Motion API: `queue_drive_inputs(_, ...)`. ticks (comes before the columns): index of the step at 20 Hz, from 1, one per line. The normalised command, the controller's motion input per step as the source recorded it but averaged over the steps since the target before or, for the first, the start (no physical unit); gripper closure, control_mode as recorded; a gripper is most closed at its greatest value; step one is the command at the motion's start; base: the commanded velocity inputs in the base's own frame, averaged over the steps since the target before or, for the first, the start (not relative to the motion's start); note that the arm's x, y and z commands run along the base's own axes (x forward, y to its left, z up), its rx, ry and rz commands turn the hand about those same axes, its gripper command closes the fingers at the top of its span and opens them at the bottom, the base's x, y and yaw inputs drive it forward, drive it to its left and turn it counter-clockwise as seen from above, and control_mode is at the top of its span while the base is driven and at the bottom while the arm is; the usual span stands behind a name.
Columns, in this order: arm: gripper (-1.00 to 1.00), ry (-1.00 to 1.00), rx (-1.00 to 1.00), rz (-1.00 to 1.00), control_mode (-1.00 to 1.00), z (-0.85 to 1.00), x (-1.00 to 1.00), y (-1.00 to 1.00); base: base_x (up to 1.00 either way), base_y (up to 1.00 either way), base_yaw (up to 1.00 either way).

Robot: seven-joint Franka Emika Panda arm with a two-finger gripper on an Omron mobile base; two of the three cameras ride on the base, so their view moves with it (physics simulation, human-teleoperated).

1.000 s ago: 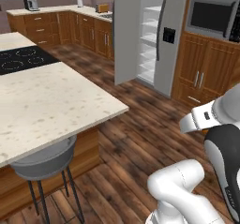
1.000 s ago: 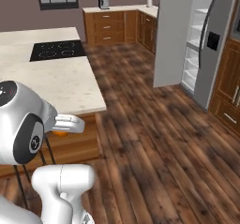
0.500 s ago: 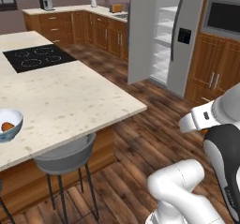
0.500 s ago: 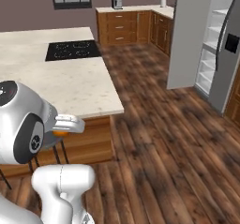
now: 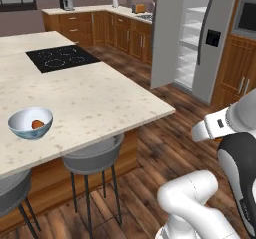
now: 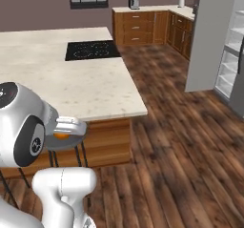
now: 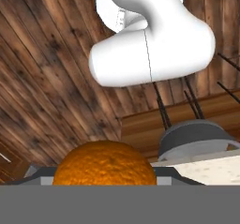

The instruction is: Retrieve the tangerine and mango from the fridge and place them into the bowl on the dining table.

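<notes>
Hand view shows a round orange fruit (image 7: 104, 164) sitting right between the jaws, which are pinching it from both sides. It has bumpy skin, so it looks like the tangerine. The right base view shows the same fruit (image 6: 62, 136) held low, beside the arm.

A tangerine is small and light, and a bit soft. A hard squeeze could squash it, so a gentle hold across its fat middle seems best. The bumpy skin should help stop it from slipping.

Far ahead of the jaws, the bowl (image 5: 30, 123) sits on the kitchen island (image 5: 105, 100). It already holds one small orange thing (image 5: 37, 124). The fridge (image 5: 202, 38) stands open, well away from the jaws.
</notes>
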Motion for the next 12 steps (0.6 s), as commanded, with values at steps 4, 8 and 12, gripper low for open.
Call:
queue_drive_inputs(4, 1.0, 0.0, 0.0, 0.0, 1.0, 0.0, 0.0, 0.0, 0.08, 0.5, 0.11)
queue_drive_inputs(8, 1.0, 0.0, 0.0, 0.0, 1.0, 0.0, 0.0, 0.0, 0.14, 0.48, 0.1)
queue_drive_inputs(12, 1.0, 0.0, 0.0, 0.0, 1.0, 0.0, 0.0, 0.0, 0.29, 0.54, 0.08)
